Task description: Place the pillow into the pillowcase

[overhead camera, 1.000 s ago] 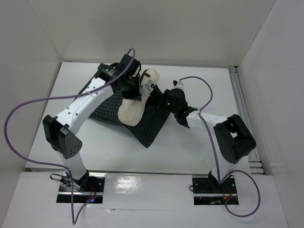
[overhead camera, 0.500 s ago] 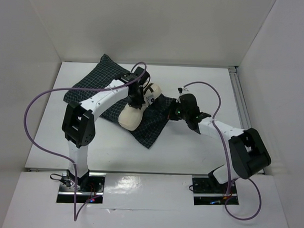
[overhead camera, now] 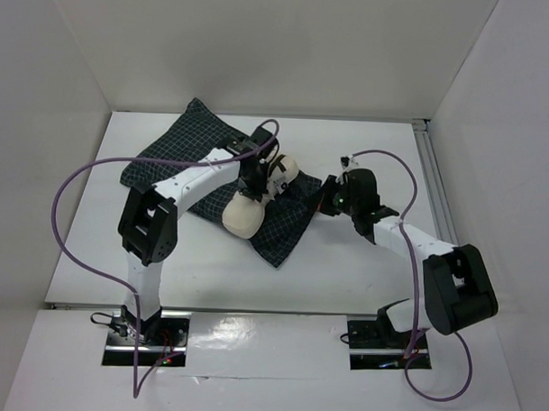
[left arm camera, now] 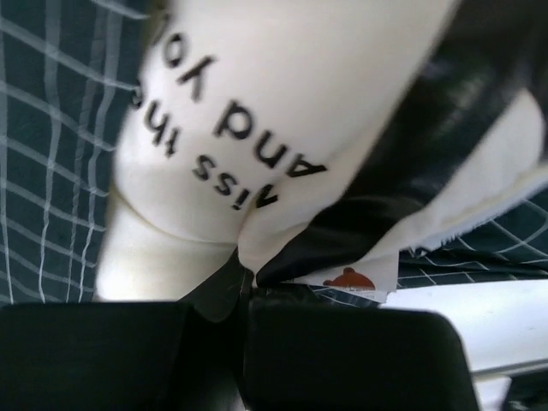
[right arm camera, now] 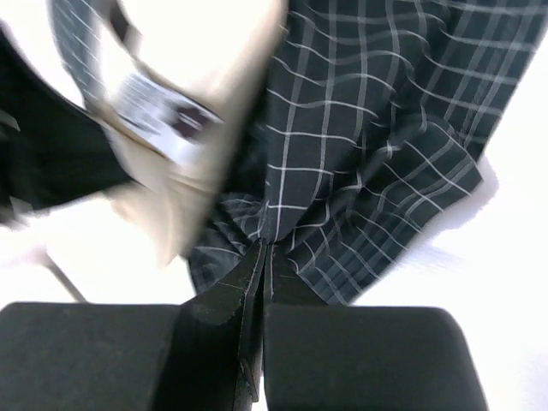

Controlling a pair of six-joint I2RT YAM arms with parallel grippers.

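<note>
The cream pillow [overhead camera: 245, 212] lies on top of the navy checked pillowcase [overhead camera: 168, 166] in the middle of the table. My left gripper [overhead camera: 260, 180] is shut on the pillow's middle; in the left wrist view the black lettering on the pillow [left arm camera: 257, 94] and its small tag [left arm camera: 351, 281] fill the frame. My right gripper [overhead camera: 327, 196] is shut on the pillowcase's right edge; the right wrist view shows a fold of the pillowcase [right arm camera: 360, 145] pinched between the jaws, with the pillow [right arm camera: 205, 77] blurred at upper left.
White walls enclose the table on three sides. A metal rail [overhead camera: 437, 202] runs along the right edge. Purple cables [overhead camera: 68, 189] loop from both arms.
The pillow and the pillowcase's right part have shifted right and slightly nearer. My left arm has stretched further right over the cloth, and my right gripper has pulled back right with the cloth edge.
</note>
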